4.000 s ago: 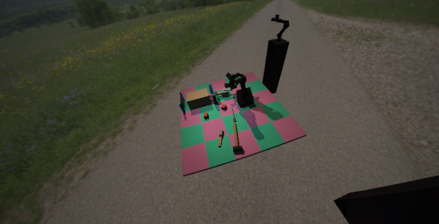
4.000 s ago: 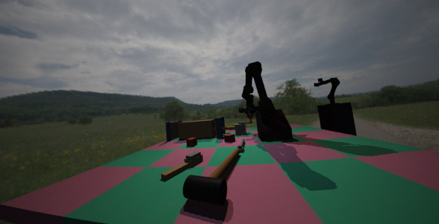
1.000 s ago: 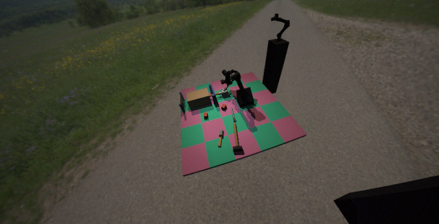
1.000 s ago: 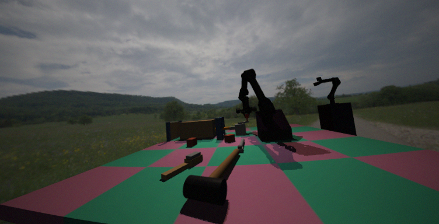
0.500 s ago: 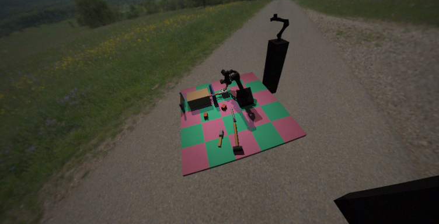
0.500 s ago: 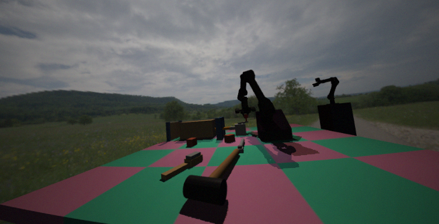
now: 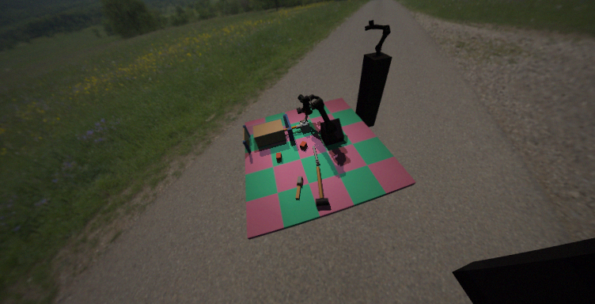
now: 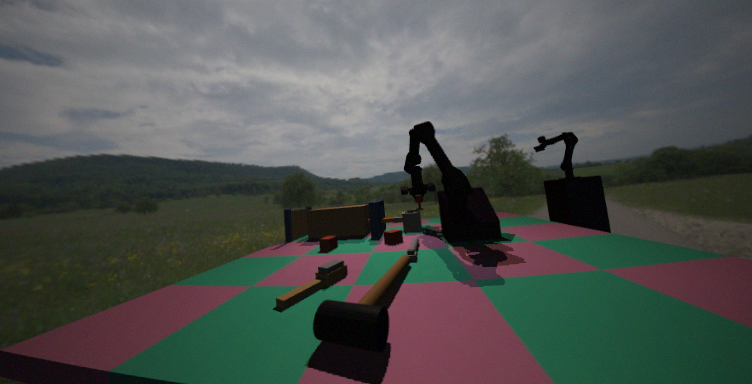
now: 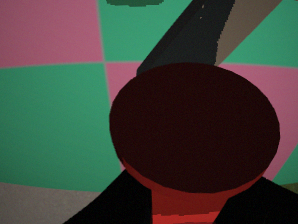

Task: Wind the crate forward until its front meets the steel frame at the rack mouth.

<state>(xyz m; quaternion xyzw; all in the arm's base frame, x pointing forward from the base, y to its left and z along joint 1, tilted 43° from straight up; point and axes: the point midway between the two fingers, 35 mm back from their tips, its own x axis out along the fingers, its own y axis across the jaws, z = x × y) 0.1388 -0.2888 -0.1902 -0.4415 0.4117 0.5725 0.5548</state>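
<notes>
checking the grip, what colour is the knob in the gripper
Dark red knob, clearest in the wrist view.

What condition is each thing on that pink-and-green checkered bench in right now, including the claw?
Black claw: shut on the red-knobbed winch handle, above the winch.
Grey box-shaped winch: upright, beside the rack's mouth.
Tan-topped dark crate: sitting flat between the blue frame posts.
Big black-headed mallet: lying on its side.
Small wooden-handled hammer: lying flat.
Two orange blocks: resting on the bench.

Crate (image 7: 269, 131): tan-topped, dark-sided, flat inside blue-posted guard cubby (image 7: 287, 125).
Winch (image 8: 411, 220): grey block beside cubby.
Winch handle (image 9: 193, 136): red knob, above winch.
</notes>
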